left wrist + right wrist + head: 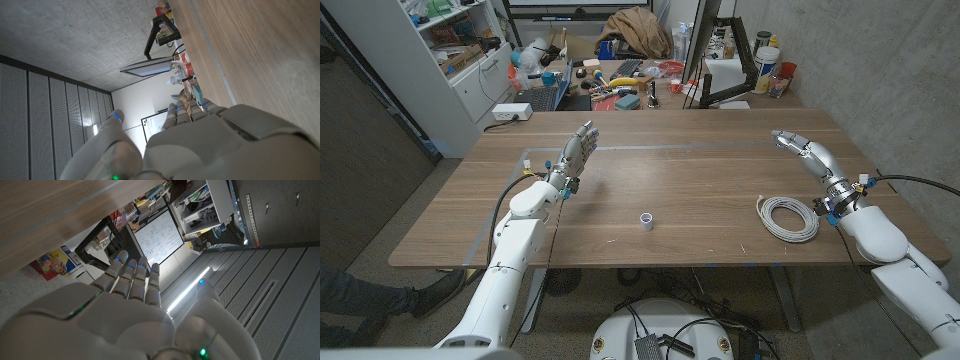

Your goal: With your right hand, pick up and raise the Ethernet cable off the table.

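The white Ethernet cable point(788, 218) lies coiled in a flat ring on the wooden table point(680, 180), out toward the four o'clock side of the tabletop, close to the near edge. Nothing touches it. The right hand point(804, 154) hangs above the table at about twelve o'clock from the coil, well apart from it, fingers stretched out straight and slightly spread, holding nothing. From the right wrist view, the palm of that right hand point(125, 315) shows with the fingers point(131, 277) extended together and the thumb point(212, 305) standing off to one side, again with nothing in its grasp. The forearm and wrist run just beside the coil at its three o'clock side.

Across the table, toward nine o'clock, the left hand point(577, 152) is raised with its palm upright and its fingers straight, empty as well. The left wrist view gives the palm of the left hand point(210, 145), fingers extended, thumb point(107, 145) apart.

Near the middle of the table, at about six o'clock from centre, a small white cylinder-shaped object point(646, 220) stands alone; I cannot tell what it is. A line of pale tape point(650, 148) runs across the far part of the tabletop. Beyond the far edge stands a cluttered workbench point(620, 85), and a white shelf unit point(470, 60) at around ten o'clock.
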Tool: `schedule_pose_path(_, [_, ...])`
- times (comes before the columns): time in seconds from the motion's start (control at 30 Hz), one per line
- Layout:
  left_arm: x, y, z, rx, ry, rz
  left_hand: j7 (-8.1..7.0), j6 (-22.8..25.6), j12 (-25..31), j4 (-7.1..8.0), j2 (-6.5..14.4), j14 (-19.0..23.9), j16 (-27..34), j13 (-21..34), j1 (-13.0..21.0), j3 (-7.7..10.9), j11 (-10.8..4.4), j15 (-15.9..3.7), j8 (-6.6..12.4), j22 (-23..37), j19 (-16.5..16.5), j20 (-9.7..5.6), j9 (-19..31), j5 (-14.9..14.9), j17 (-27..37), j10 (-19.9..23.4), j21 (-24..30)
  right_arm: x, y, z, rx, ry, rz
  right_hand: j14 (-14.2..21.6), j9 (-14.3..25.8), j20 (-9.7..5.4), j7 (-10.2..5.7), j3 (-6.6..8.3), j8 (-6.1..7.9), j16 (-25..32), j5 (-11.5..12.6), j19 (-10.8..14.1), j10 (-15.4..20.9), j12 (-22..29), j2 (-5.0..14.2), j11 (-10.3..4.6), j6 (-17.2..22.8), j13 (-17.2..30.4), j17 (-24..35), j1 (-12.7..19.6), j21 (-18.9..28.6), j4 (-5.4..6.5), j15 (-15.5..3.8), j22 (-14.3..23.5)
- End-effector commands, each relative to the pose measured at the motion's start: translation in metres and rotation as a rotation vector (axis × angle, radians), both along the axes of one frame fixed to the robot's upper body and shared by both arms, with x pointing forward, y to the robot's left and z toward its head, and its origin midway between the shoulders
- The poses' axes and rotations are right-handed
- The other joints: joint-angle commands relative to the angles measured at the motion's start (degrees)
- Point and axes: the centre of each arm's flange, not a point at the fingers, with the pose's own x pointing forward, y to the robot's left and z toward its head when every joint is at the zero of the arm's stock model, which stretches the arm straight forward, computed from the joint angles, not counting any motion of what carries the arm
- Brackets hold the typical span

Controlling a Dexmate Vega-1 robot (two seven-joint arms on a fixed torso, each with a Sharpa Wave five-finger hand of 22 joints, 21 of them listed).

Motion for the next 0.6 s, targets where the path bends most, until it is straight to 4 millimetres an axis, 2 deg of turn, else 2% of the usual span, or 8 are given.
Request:
schedule_pose_path(0.03, [-0.002,0.006,0.003,0.015,-0.006,0.012,0.23,0.47,0.23,0.03,0.2,0.07,0.39,0.32,0.74,-0.42,-0.13,-0.08,0.15,0.1,-0.17,-1.98,0.11,-0.02,0.05,0.15,-0.05,-0.015,-0.002,-0.007,-0.018,-0.035,-0.048,0.36,0.08,-1.26,0.07,-0.21,0.41,-0.04,0.49,0.67,0.49,0.26,-0.71,0.03,0.54,0.22,0.21,0.15,-0.12,0.1,-0.35,0.08])
schedule_pose_path(0.3, [0.002,0.008,0.009,0.031,-0.002,0.019,0.17,0.53,0.26,0.03,0.25,0.12,0.39,0.32,0.8,-0.51,-0.2,-0.18,0.15,0.11,-0.12,-1.94,0.11,-0.07,0.05,0.25,-0.05,-0.02,0.002,-0.011,-0.049,-0.052,-0.067,0.52,0.09,-1.32,-0.14,-0.3,0.35,-0.06,0.72,0.84,0.64,0.26,-0.84,-0.04,0.54,0.22,0.23,0.11,-0.33,0.11,-0.54,0.08])
schedule_pose_path(0.6, [0.006,0.008,0.006,0.032,0.014,0.016,0.24,0.71,0.27,0.03,0.29,0.23,0.42,0.32,0.85,-0.59,-0.08,-0.19,0.21,0.11,-0.09,-1.89,0.11,-0.11,0.05,0.32,-0.05,-0.026,0.003,-0.016,-0.091,-0.063,-0.095,0.55,0.1,-1.13,-0.22,-0.4,0.29,-0.13,1.0,0.7,0.62,0.19,-0.94,0.05,0.57,0.22,0.24,0.07,-0.71,0.13,-0.51,0.09])
